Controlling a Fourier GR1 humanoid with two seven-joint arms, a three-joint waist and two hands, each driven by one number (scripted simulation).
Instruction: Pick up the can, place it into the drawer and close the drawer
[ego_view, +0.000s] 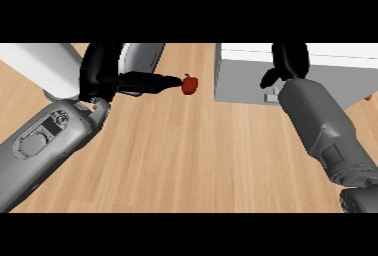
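A grey, shiny cylinder (142, 54), which may be the can, stands at the counter's far edge, partly hidden behind my left hand (103, 70). That hand is open and upright at the upper left, its thumb (151, 82) pointing right and not curled round anything. The drawer unit (244, 82) is a grey box with a white top at the upper right. My right hand (289, 60) is over its front part, and the forearm hides much of the box. Whether the drawer stands open, and what lies in it, is hidden.
A small red pepper (190, 84) lies on the wooden counter (192, 160) just off the left thumb's tip. A large white cylinder (37, 65) stands at the far left. A red scrap (368, 97) shows at the right edge.
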